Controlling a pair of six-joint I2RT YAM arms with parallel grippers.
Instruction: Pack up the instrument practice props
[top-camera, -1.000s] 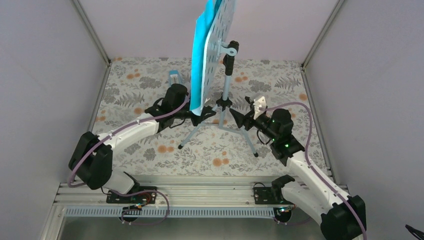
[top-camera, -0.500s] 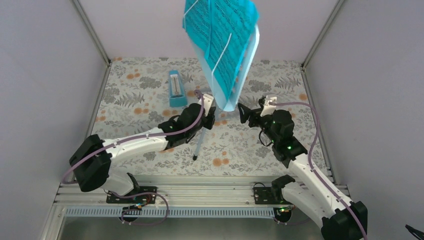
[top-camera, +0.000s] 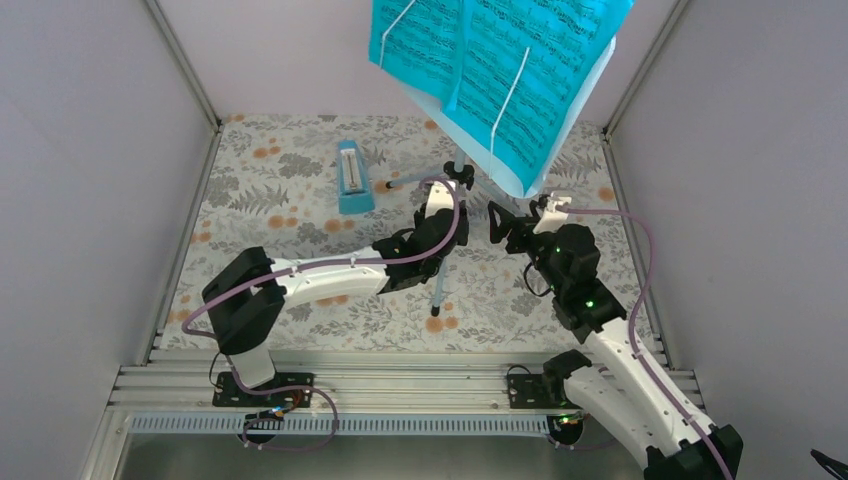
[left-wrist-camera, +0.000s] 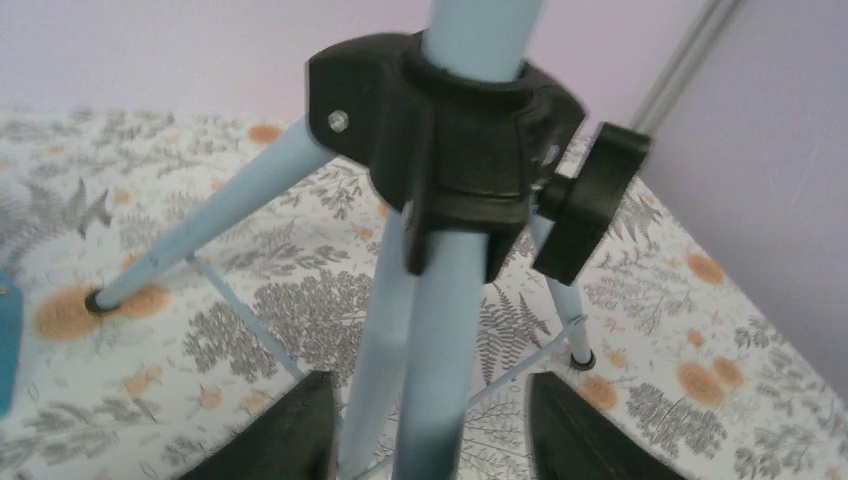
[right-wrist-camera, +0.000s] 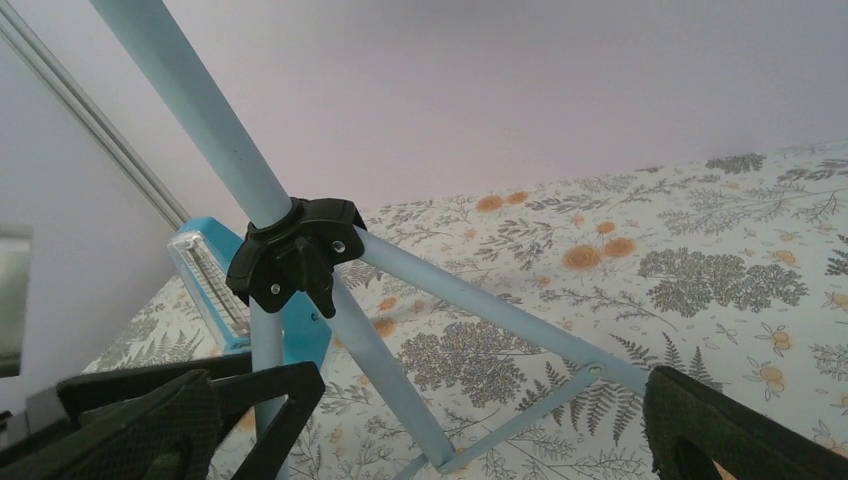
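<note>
The light blue music stand (top-camera: 460, 176) stands on its tripod right of centre, its top leaning toward the camera. Teal sheet-music pages (top-camera: 500, 70) lie on its desk, held by two white clips. My left gripper (top-camera: 443, 206) is half open around one stand leg below the black hub (left-wrist-camera: 460, 140); the leg sits loosely between its jaws (left-wrist-camera: 430, 435). My right gripper (top-camera: 507, 226) is wide open just right of the legs, holding nothing; the hub (right-wrist-camera: 295, 250) and legs lie ahead of it (right-wrist-camera: 430, 440). The light blue metronome (top-camera: 350, 178) lies flat at the back left and also shows in the right wrist view (right-wrist-camera: 215, 285).
A floral mat (top-camera: 280, 190) covers the table. Lilac walls with metal corner posts (top-camera: 185, 70) close in the left, back and right. An aluminium rail (top-camera: 400, 385) with both arm bases runs along the near edge.
The stand has swung round and shifted right, so the sheet music now faces the camera. My left arm stretched right with the leg. My right gripper drew back slightly right.
</note>
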